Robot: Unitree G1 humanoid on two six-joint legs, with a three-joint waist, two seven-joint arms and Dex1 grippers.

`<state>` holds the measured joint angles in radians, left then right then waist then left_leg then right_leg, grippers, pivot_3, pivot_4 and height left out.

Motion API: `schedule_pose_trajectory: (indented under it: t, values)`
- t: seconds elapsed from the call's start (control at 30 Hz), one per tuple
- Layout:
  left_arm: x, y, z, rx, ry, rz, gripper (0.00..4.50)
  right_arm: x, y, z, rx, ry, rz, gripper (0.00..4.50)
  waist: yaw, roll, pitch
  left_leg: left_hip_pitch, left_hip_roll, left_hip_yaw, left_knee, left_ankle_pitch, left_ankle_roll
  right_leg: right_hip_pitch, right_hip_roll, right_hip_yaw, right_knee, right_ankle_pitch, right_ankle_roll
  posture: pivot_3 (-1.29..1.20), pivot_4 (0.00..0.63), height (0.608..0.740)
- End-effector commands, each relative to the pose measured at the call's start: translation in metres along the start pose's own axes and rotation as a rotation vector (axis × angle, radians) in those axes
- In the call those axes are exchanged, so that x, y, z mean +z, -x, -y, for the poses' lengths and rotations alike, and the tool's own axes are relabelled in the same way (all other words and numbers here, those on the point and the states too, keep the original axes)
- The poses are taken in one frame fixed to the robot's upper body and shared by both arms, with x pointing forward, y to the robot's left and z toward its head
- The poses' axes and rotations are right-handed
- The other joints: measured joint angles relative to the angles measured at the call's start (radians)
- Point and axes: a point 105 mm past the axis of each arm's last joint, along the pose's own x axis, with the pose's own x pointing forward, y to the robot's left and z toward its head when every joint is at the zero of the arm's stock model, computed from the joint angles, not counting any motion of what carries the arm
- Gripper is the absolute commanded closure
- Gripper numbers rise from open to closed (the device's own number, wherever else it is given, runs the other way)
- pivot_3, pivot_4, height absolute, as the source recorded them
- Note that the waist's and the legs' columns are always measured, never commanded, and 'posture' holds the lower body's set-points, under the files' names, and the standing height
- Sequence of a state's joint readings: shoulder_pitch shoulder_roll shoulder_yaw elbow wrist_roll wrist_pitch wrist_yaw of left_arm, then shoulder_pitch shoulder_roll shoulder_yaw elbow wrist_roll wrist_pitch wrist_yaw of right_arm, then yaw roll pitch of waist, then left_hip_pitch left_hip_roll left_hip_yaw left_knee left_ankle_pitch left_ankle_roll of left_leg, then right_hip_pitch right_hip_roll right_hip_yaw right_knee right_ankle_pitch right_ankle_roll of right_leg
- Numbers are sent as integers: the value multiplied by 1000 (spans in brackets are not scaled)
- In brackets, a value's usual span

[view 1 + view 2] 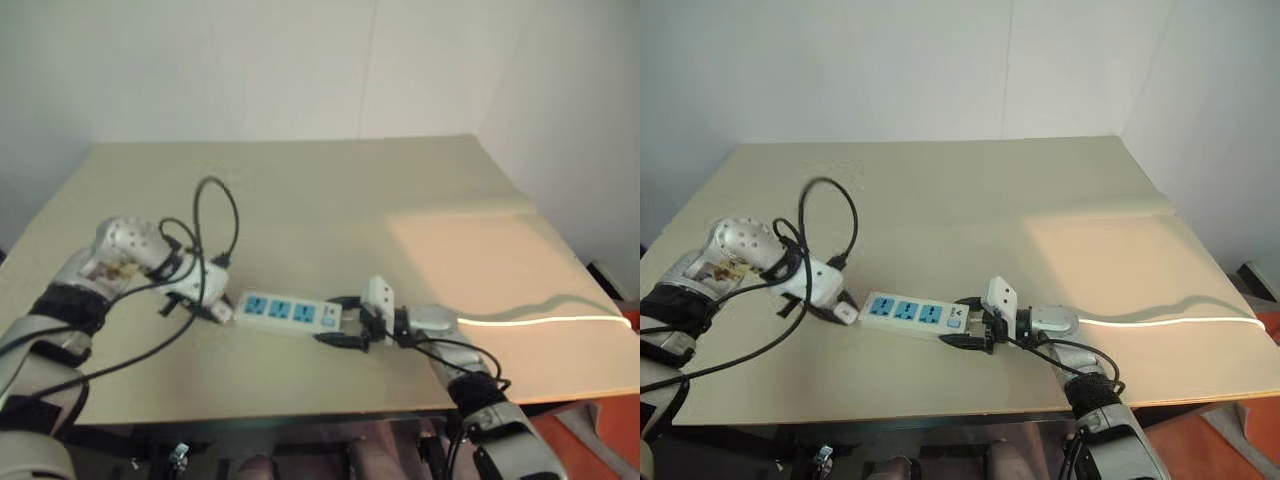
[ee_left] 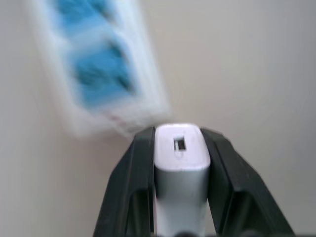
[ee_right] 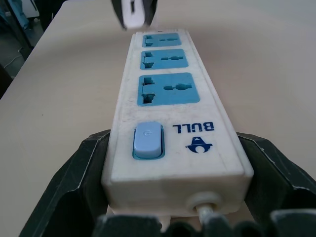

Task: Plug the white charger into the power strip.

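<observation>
Bench [image 1: 300, 180]: pale tan top against a white wall, with a bright sunlit patch on its right part.
Strip [image 1: 288, 313]: held up off the bench near its front edge, between the two arms; three blue sockets in a row, then a pale blue switch [image 3: 147, 140] and the blue word "BULL" at the end by the right gripper.
Cord [image 1: 540, 320]: thin and white, runs from the strip's switch end away to the right across the bench.
Right gripper [image 1: 362, 326]: its fingers [image 3: 81, 182] stand one on each long side of the strip's switch end and hold it between them, wide apart to fit its width.
Charger [image 2: 180, 163]: small white block with a little dark slot in its end face, clamped in the left gripper.
Left gripper [image 1: 843, 311]: fingers [image 2: 133, 182] clenched on the charger's two sides; tilted downward toward the strip.
Charger to strip: the charger sits just off the strip's far end, the one opposite the switch, beside the last socket; it does not touch the strip; whether it touches the bench cannot be told.
Black cable [image 1: 215, 215]: loops up over the left wrist.
</observation>
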<state>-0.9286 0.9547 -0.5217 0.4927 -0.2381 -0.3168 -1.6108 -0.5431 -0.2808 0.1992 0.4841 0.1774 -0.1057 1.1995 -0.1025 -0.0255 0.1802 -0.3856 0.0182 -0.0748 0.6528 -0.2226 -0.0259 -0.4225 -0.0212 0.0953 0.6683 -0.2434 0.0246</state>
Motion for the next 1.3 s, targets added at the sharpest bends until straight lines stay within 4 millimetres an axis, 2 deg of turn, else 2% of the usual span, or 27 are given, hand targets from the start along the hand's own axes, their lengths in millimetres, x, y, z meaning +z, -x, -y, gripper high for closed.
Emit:
schedule_pose_trajectory:
  t: [0.03, 0.1, 0.27, 0.47, 0.67, 0.97, 1.13, 1.3]
  values:
    - [40, 23, -8, 107, 45, 268, 3451, 1, -4, -5, 76, 51, -11, 1053, -2, 0, 0, 0, 0, 0, 0, 0, 0, 0, 0, 0, 0, 0, 0, 0, 150, 740]
    - [55, 28, -10, 131, 71, 398, 3451, 0, -5, -6, 94, 63, -10, 1053, -2, 0, 0, 1, 0, 0, 0, 0, 0, 0, 0, 0, 1, 0, 0, 0, 150, 740]
    - [87, 25, -31, 368, 188, 748, 3451, -1, -9, -10, 140, 69, 8, 1053, 5, 0, 0, 3, 0, 0, 1, 0, 0, 2, 0, 0, 2, -2, 3, 0, 150, 740]
    - [101, 9, -29, 439, 273, 868, 3451, -6, -10, -15, 181, 37, 6, 1053, -1, 0, 0, 2, 0, 0, 1, 0, 0, 1, 0, 0, 3, 1, -1, 0, 150, 740]
    - [99, -9, -25, 466, 349, 926, 3451, -11, -12, -20, 209, 12, -2, 1053, 2, -1, 0, 4, 0, 0, 1, 0, 0, 3, 0, 0, 3, 1, -1, 0, 150, 740]
    - [77, -43, -6, 363, 530, 907, 3451, -13, -10, -19, 207, 3, -20, 1053, 2, -1, 0, 5, 0, 0, 1, 0, 0, 3, 0, 0, 2, 1, -1, 0, 150, 740]
    - [71, -60, 5, 310, 514, 861, 3451, -13, -9, -18, 197, 0, -24, 1053, 2, -1, 0, 5, -1, 0, 0, 0, 0, 4, 0, 0, 2, 1, -1, 0, 150, 740]
    - [63, -67, 14, 271, 494, 821, 3451, -14, -8, -18, 190, -3, -25, 1053, 3, -1, 0, 5, -1, 0, 0, 0, 0, 4, 0, 0, 2, 1, -1, 0, 150, 740]
